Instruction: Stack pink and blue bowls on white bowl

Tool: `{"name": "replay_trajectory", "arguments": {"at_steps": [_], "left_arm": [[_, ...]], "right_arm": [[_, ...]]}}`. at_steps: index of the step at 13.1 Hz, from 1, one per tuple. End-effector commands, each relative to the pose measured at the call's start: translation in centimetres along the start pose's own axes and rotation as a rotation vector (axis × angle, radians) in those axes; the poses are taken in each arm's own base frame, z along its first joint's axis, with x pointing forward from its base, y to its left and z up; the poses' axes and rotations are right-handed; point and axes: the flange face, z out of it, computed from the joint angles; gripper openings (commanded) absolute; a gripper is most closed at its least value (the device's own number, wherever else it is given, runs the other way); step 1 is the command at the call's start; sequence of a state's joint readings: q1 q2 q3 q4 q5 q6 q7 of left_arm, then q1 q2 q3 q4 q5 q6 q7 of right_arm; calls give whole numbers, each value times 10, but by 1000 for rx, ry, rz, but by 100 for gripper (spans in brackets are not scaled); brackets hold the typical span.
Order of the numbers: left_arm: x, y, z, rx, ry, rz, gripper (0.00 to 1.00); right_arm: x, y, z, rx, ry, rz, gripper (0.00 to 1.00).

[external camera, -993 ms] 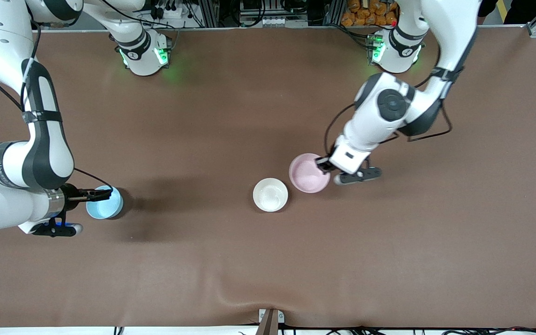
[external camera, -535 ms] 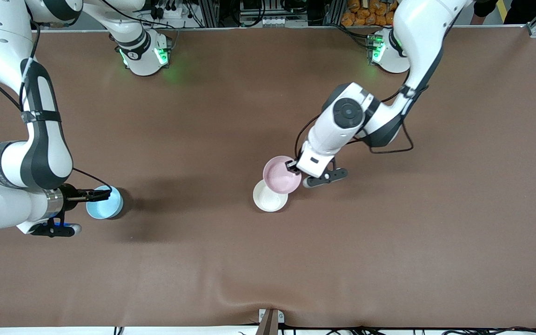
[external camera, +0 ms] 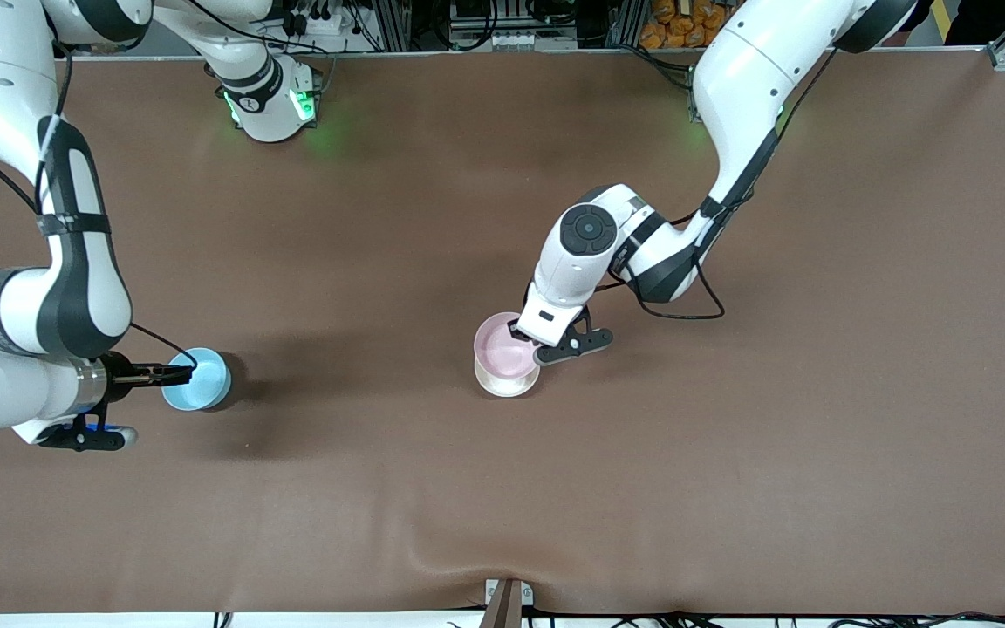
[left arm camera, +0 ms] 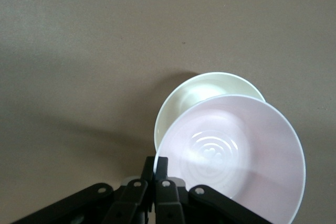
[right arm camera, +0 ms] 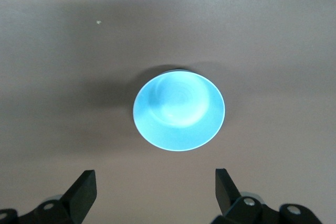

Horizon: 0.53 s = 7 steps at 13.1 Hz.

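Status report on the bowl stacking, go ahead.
Left gripper jaws shut on pink bowl, over white bowl. Right gripper jaws open, above blue bowl. Nothing in the way.

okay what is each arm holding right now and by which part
The left gripper is shut on the pink bowl, pinching its rim, over the white bowl. The right gripper holds nothing; its fingers are open by the blue bowl.

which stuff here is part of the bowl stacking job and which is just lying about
Job: pink bowl, held over the white bowl by the left gripper; blue bowl, with the open right gripper at it.
Lying about: nothing but the brown table itself.
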State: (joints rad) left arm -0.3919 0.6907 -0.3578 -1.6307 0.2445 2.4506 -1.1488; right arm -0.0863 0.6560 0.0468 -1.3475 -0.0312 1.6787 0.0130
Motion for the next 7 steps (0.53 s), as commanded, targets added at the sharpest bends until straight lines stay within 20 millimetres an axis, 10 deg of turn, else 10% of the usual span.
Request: {"name": "replay_trajectory", "arguments": {"at_steps": [1,7], "left_arm": [[5,8,-4,-24,36,-4,0],[3,9,3,-26,38,5,0]], "right_arm": [[7,5,22,-28,15,-57,100],[10,47,86,-49,80,-159,100]]}}
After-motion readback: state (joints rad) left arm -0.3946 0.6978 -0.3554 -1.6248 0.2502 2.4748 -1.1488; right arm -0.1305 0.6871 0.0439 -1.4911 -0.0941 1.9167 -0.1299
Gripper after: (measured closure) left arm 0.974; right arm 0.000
